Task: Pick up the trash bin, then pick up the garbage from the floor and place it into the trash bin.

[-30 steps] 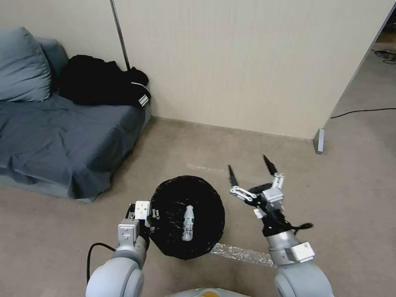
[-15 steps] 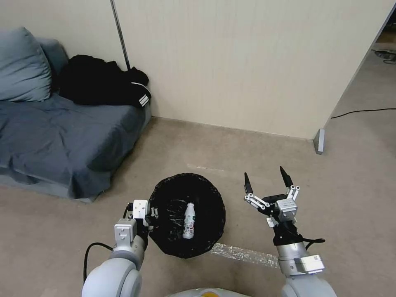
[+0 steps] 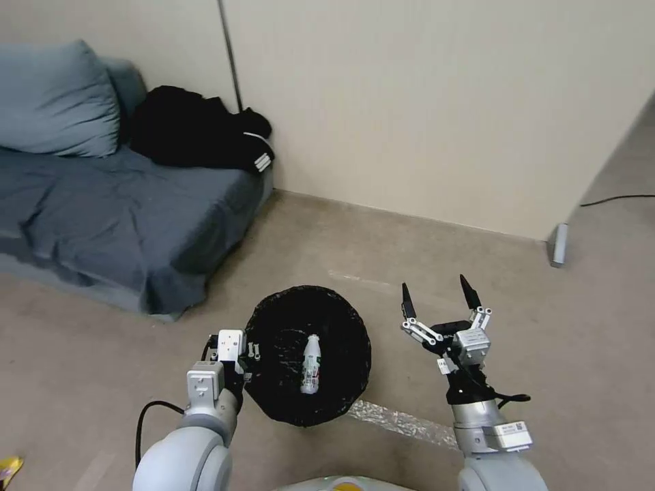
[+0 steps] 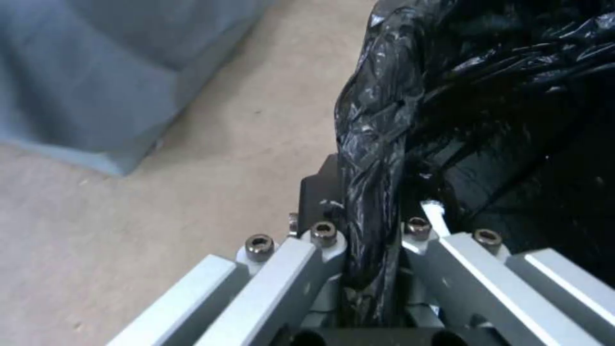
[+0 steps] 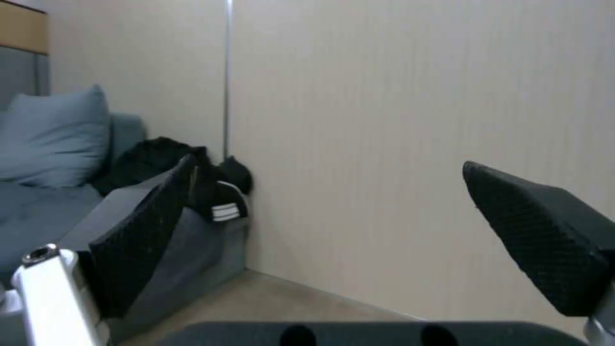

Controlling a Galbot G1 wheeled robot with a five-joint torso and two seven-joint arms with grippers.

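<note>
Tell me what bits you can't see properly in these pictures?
- Trash bin white body: head view, covered by its black bag.
- Bottle label words: head view, too small.
- Yellow scrap: head view, cut off by the edge.
- Left gripper fingers' tips: left wrist view, buried in bag folds.

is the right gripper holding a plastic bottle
No, the right gripper hangs open and empty beside the round black-lined trash bin, while the white plastic bottle lies inside that bin.
</note>
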